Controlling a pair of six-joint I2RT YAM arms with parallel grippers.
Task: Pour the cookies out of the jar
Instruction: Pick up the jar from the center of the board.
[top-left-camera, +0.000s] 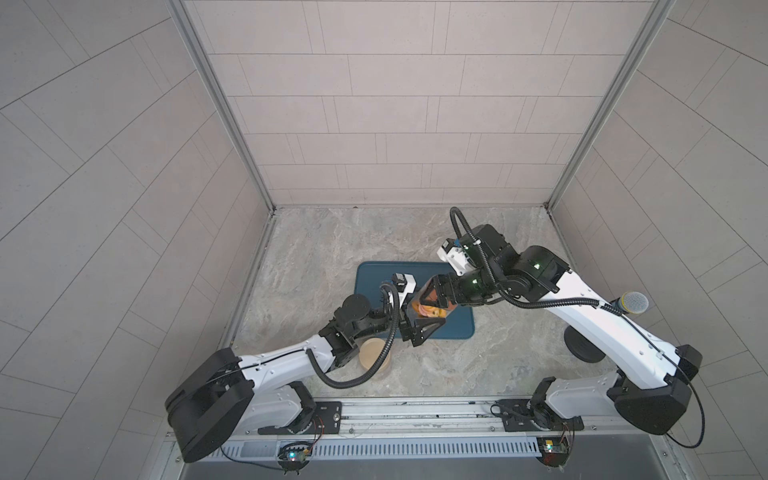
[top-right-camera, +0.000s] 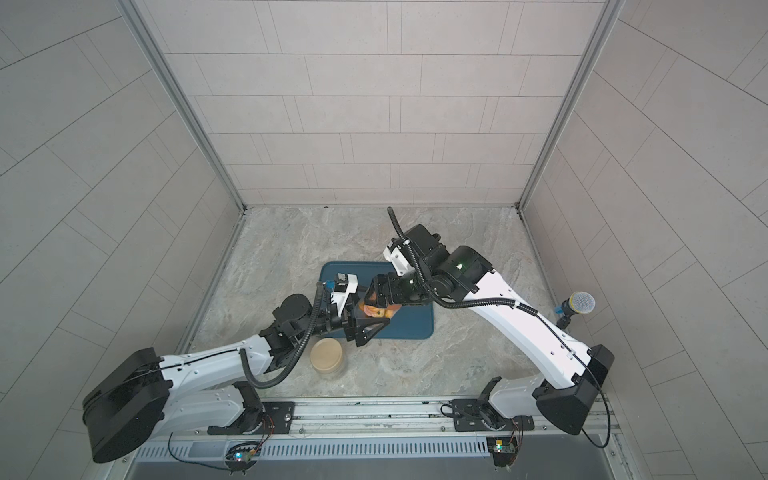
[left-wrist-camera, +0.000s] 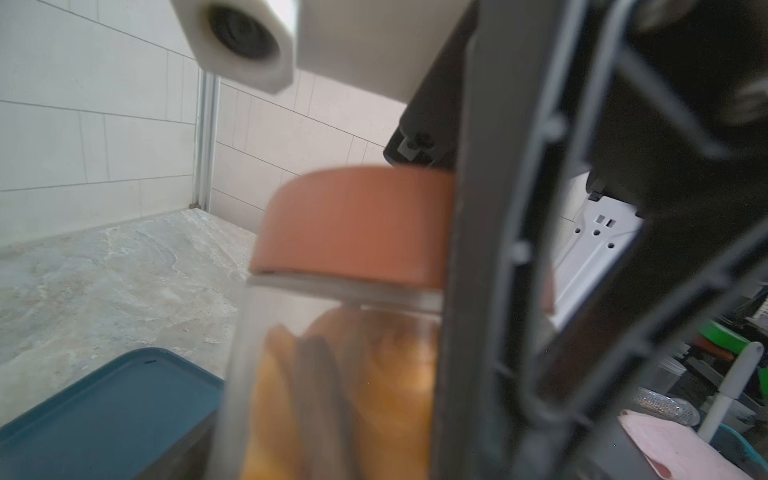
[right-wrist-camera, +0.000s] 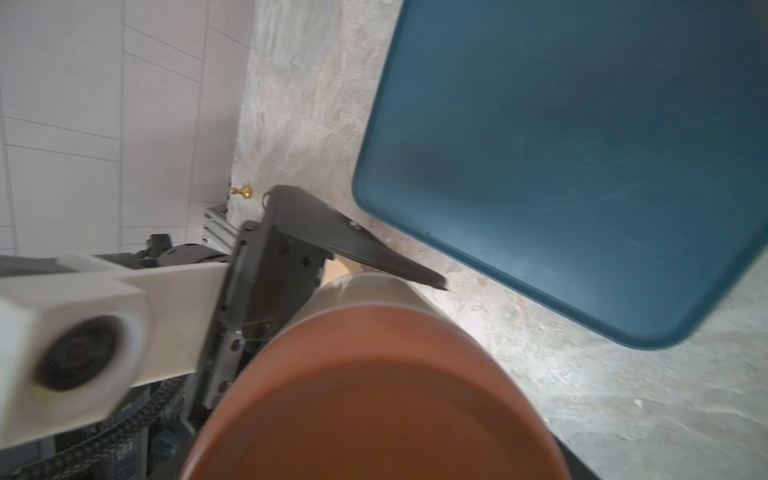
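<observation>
Straddling the clear jar (left-wrist-camera: 332, 374) above the blue tray (top-left-camera: 374, 282), the left gripper (top-left-camera: 422, 311) had its jaws spread wide. The right gripper (top-left-camera: 436, 291) sat at the reddish-brown lid (right-wrist-camera: 374, 395), its grip hidden. Orange-yellow cookies (left-wrist-camera: 395, 374) lay inside the closed jar.

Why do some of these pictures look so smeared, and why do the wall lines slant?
Left wrist view: the jar and its lid sit close to the lens and look soft, the cookies an orange smear. Right wrist view: the lid is blurred, the tray crisper. In both top views the lines of the walls run straight, slanting only with perspective; light is even.
</observation>
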